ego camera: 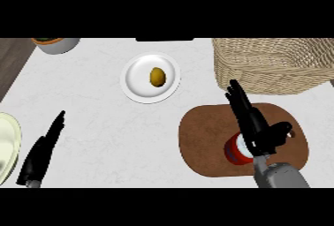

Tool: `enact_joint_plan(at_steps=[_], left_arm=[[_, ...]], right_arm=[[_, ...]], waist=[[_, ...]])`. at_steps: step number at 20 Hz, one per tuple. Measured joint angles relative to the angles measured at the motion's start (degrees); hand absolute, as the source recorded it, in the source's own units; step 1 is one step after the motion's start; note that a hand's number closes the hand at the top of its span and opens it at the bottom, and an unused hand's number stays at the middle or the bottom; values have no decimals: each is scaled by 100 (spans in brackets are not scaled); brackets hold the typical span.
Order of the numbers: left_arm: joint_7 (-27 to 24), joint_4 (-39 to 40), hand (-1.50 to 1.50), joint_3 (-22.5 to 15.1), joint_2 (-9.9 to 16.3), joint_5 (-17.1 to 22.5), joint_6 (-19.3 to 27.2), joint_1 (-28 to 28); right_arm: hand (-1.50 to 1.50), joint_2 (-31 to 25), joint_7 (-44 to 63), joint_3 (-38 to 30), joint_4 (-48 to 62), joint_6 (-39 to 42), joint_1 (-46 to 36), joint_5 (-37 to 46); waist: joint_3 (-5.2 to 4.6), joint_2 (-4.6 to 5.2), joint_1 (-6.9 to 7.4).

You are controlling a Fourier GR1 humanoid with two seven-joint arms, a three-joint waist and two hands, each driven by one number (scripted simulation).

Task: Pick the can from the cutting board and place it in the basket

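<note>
At far left, cut by the edge: a pale plate (6,145), only its right part in view. Just right of it, near the lower edge: the left hand (40,152), black, fingers straight and together, pointing up and slightly right, holding nothing, held above the white counter (98,128). At top left: a grey bowl (57,44), partly cut off, with something orange and dark inside, too small to tell. Beside it, along the left edge: a strip of dark wood floor (12,62).

Centre, toward the top: a white dish (140,90), round, bearing one yellow-brown oval fruit (157,76), apart from all else.

Right of centre, low: a brown board (202,141), rounded, lying flat on the counter. On its right half: the can (236,152), red with a pale top, upright, not lifted, mostly hidden. Over the can: the right hand (251,123), coming up from a grey forearm (280,175) at the lower edge. Fingers (238,99) long and nearly straight, reaching past the board's top rim toward the basket; thumb (282,130) spread out to the right. Spread fairly wide, not closed round the can; palm just above or against the can's right side, contact not clear.

Top right: a wicker basket (274,66), woven, tan, its near wall just beyond the board, fingertips close to that wall but apart from it. Inside of it partly in view.
</note>
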Motion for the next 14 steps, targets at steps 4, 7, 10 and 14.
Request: enact_joint_plan(at_steps=[4, 7, 10, 14], left_arm=[[126, -204, 0, 189, -39, 205, -116, -283], [242, -302, 0, 309, -149, 453, -214, -537], [398, -325, 0, 383, -271, 706, -334, -719], [755, -319, 0, 562, -284, 951, -438, -948]], right_arm=[[150, -282, -304, -537, -73, 949, -538, -685], [150, -652, -669, -739, -225, 1831, -1124, -946], [-150, -1102, -1265, -298, -536, 2655, -1411, -373], [-150, -1036, -2109, 345, -1046, 2645, -1060, 673]], waist=[[-68, 104, 73], [-86, 138, 163], [-102, 147, 168], [-111, 139, 65]])
